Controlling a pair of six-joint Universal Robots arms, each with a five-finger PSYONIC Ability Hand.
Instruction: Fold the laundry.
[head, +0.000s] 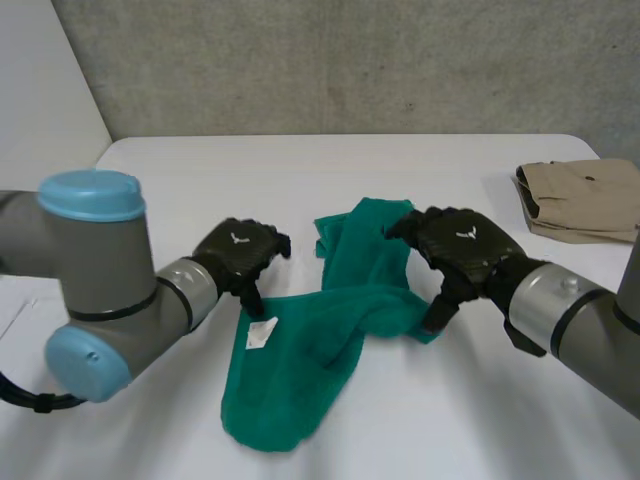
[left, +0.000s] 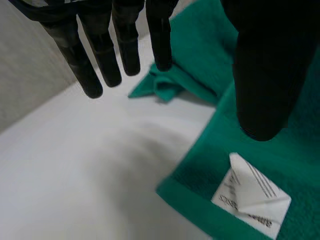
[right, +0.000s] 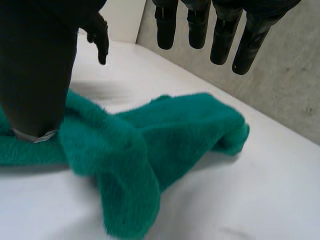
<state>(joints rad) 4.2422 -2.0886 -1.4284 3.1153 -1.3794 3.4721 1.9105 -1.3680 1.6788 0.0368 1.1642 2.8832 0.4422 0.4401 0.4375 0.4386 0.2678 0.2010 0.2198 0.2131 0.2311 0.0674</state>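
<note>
On the white bench (head: 400, 170) lay a crumpled green towel (head: 300, 370) at centre frame, the left robot hand (head: 238, 252) and right robot hand (head: 465, 245) over its edges, both splayed apart, holding nothing.

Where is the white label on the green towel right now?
In the head view the white label lies face-up on the green towel, at its left corner, just off the thumb tip of the left hand.

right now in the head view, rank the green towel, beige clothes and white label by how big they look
1. green towel
2. beige clothes, cut off at the edge
3. white label, clearly smallest
</note>
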